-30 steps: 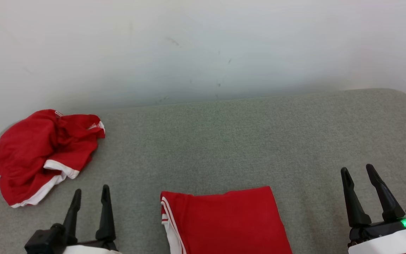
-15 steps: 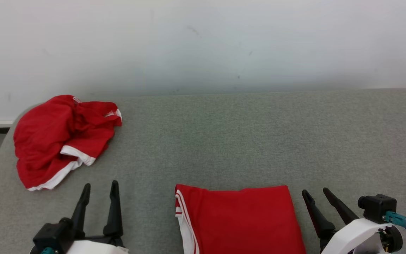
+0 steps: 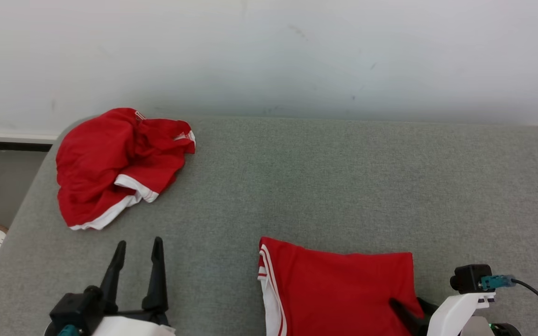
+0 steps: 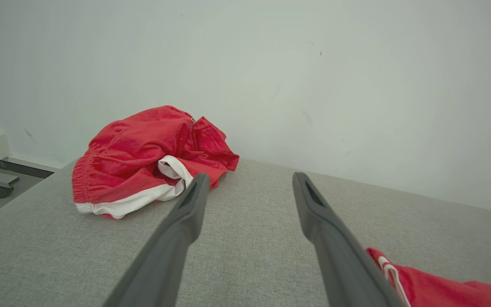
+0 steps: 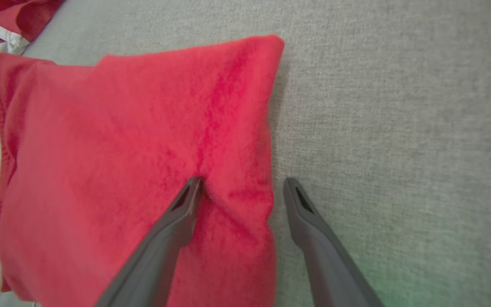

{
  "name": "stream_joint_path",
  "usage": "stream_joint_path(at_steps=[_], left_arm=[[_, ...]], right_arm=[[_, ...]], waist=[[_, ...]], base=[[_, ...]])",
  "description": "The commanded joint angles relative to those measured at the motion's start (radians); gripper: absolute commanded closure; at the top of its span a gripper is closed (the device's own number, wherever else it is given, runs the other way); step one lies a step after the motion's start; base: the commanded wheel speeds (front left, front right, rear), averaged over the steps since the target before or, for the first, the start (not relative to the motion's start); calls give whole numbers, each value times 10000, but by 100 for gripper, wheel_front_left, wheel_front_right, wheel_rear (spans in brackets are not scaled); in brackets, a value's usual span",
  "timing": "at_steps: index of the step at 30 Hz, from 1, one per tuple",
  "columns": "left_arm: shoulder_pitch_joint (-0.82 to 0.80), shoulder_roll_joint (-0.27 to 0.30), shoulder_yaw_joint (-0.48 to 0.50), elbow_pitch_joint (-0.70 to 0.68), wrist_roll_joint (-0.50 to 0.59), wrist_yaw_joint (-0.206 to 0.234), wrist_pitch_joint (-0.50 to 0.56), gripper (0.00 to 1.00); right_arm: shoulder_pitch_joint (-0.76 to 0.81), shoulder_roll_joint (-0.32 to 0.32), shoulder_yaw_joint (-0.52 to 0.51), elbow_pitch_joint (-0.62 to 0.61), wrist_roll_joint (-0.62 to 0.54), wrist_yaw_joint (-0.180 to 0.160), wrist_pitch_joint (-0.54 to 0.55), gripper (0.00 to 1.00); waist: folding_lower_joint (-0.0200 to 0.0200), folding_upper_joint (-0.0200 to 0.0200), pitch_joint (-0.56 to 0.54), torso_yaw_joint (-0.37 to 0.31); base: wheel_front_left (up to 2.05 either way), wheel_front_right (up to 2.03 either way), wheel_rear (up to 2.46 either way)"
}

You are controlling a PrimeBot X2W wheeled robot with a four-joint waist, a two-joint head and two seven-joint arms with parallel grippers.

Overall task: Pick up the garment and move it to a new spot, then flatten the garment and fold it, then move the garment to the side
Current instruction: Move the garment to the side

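Red crumpled shorts (image 3: 119, 163) sit bunched up at the far left of the grey bench (image 3: 325, 177), close to the wall (image 3: 269, 56) and well apart from everything else. My guess is they're just parked there and aren't the piece being worked on right now.

Next over, the left fingers (image 3: 156, 275) hover above bare bench near the front edge, spread wide with nothing between them, pointing roughly toward that heap. Looks like an idle waiting pose to me.

Then the folded garment (image 3: 339, 289) lies flat at the front, right of centre, with white stripes along its left edge, so the folding part seems done.

At its right edge the right fingers (image 5: 164, 243) are spread too, straddling the hem. One tip presses a little dimple into the cloth, and the other is down by the bench just beside it. Nothing is pinched yet. I'd say the straddle is there so that closing them nips the edge and the whole stack can be dragged off sideways.
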Motion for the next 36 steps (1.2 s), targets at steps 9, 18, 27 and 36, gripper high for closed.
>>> stream_joint_path(at_steps=[9,18,27,36], left_arm=[[0,34,72,-40,52,65,0,0],[-229,34,-215,-143,156,-107,0,0],[-773,35,-932,28,259,-237,0,0],[-1107,35,-1518,199,379,-354,1,0]], right_arm=[[2,9,-43,-117,-2,-20,78,100],[-831,-412,-354,-523,-347,-20,-756,100],[-1552,-548,-1067,-365,-723,-20,-1559,100],[-1621,-564,-1439,-305,-577,-20,-1961,100]], waist=[[0,0,-20,6],[0,0,-161,-648],[0,0,-25,-1898],[0,0,236,-3423]], base=[[0,0,0],[0,0,0],[0,0,0],[0,0,0]])
